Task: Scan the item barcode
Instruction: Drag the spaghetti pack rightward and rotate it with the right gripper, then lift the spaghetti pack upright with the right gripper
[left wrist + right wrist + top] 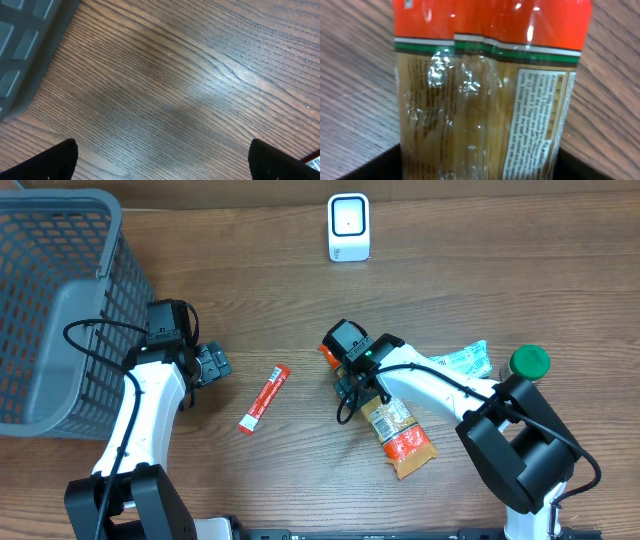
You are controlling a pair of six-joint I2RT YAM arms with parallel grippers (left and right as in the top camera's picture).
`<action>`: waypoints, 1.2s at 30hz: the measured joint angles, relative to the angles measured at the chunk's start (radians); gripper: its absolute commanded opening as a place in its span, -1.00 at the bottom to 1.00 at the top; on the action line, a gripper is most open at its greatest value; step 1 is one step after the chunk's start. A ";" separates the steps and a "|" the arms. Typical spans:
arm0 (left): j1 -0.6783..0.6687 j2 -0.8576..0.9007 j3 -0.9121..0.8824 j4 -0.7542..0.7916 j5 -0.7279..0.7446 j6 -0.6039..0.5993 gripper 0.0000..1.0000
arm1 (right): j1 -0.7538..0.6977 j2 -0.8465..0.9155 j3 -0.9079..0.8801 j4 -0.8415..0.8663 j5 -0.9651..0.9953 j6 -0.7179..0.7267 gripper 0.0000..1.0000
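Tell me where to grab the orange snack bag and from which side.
Probably across its narrow width near the upper-left end, coming straight down from above: the snack bag lies flat on the table, and the right gripper hangs there, jaws flanking it.

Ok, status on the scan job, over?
Left claw open beside basket. Right claw straddles the orange snack packet, grip unconfirmed. Packet flat on table, not yet at scanner. Nothing lies between them.

scanner [348, 227]: white, upright, far centre of table
basket [60, 300]: grey mesh, far left
left gripper [212, 365]: beside basket, over bare wood
red stick packet [265, 398]: lying diagonally between arms
right gripper [345, 365]: at upper end of orange snack bag [405, 438]
green-capped bottle [529, 362]: far right, beside teal wrapper [468, 360]
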 measured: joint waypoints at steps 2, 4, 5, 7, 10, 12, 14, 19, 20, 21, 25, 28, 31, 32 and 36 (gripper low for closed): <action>0.000 0.000 0.000 0.000 0.000 0.000 0.99 | 0.000 0.001 0.000 0.006 -0.014 -0.001 0.23; 0.000 0.000 0.000 0.000 0.000 0.000 0.99 | 0.000 0.002 0.000 0.006 -0.023 0.001 0.22; 0.000 0.000 0.000 0.000 0.000 0.000 1.00 | 0.000 0.002 0.000 0.006 -0.024 0.002 0.23; 0.000 0.000 0.000 0.000 0.000 0.000 1.00 | 0.000 0.002 0.000 0.006 -0.027 0.002 0.15; 0.000 0.000 0.000 0.000 0.000 0.000 0.99 | 0.000 0.002 0.000 0.002 -0.033 0.003 -0.28; 0.000 0.000 0.000 0.000 0.000 0.000 0.99 | 0.000 -0.003 0.005 -0.005 -0.040 0.002 -0.63; 0.000 0.000 0.000 0.000 0.000 0.000 1.00 | 0.000 -0.013 0.018 -0.029 -0.041 0.003 -0.88; 0.000 0.000 0.000 0.000 0.000 0.000 0.99 | -0.005 -0.042 0.032 -0.056 -0.038 0.022 -0.90; 0.000 0.000 0.000 0.000 0.000 0.000 1.00 | -0.005 -0.047 0.031 -0.056 -0.037 0.025 -0.91; 0.000 0.000 0.000 0.000 0.000 0.000 0.99 | -0.005 -0.056 0.029 -0.056 -0.038 0.033 -0.92; 0.000 0.000 0.000 0.000 0.000 0.000 1.00 | -0.003 -0.152 0.013 -0.072 -0.018 0.056 -0.93; 0.000 0.000 0.000 0.000 0.000 0.000 0.99 | -0.003 -0.285 0.012 -0.081 -0.006 0.066 -0.93; 0.000 0.000 0.000 0.000 0.000 0.000 1.00 | -0.003 -0.425 0.013 -0.100 0.004 0.071 -0.93; 0.000 0.000 0.000 0.000 0.000 0.000 0.99 | -0.003 -0.462 0.013 -0.115 0.006 0.072 -0.93; 0.000 0.000 0.000 0.000 0.000 0.000 1.00 | -0.003 -0.533 0.013 -0.174 0.008 0.074 -0.93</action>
